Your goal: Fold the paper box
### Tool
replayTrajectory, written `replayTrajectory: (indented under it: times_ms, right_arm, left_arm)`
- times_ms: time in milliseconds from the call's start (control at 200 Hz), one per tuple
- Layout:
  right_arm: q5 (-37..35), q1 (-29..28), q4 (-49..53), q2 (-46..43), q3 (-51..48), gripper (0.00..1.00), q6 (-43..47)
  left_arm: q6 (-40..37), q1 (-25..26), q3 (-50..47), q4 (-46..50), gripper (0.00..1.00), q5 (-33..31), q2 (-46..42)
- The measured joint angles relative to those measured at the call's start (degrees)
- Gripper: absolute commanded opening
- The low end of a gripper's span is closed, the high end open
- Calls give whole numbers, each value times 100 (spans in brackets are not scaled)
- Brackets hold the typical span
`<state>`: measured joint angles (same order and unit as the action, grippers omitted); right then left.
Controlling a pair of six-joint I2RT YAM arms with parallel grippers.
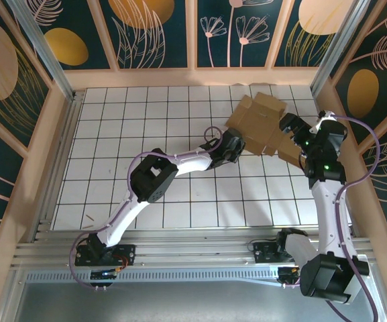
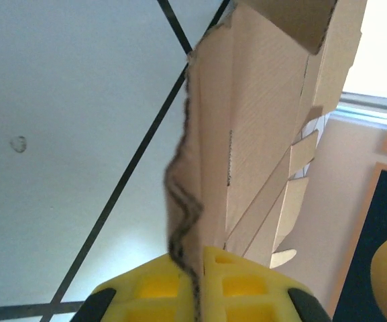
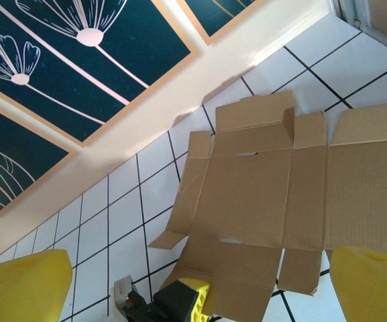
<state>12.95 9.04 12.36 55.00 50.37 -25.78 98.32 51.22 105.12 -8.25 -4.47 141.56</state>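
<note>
Left claw (image 2: 196,272) clenches an edge of the paper box (image 2: 260,134) near the counter's (image 1: 146,201) far right corner; right claw (image 1: 289,125) hangs released beside it.

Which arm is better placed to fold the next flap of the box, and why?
Left, probably. Its end effector is shut on an edge of the box, so it could lift that flap at once. The right end effector hangs open above the box, holding nothing.
</note>
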Motion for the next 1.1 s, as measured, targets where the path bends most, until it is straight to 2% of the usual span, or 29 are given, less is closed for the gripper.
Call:
replayTrajectory:
  times_ms: [115,280,355,470,666,781,931,1096]
  right_arm:
    - [4,0,55,7,13,99,-2]
    - [168,9,219,264,304,96,68]
    - [330,-22,293,501,527,95,155]
    - [470,-302,369,931,866,95,245]
    - [588,-1217,448,2011,1521,93,455]
    - [752,-1495,321,2627,1733,94,588]
    - [787,-1526,149,3663,2203,94,1014]
    - [787,-1530,-24,5018,2968,93,1578]
  left_arm:
    - [-286,-46,-210,-46,0,162,-140]
    - [-1067,-400,-1220,70,0,994,-986]
    - [-1963,-767,-1126,691,0,1368,-1259]
    - [-3582,-1491,-302,2074,0,1812,-1355]
    - [-6277,-2815,264,4013,0,2050,-1449]
    - [-7674,-3379,437,4892,0,1976,-1421]
    - [-9025,-3488,551,5410,0,1996,-1412]
    - [-9812,-3364,1113,5659,0,2293,-1257]
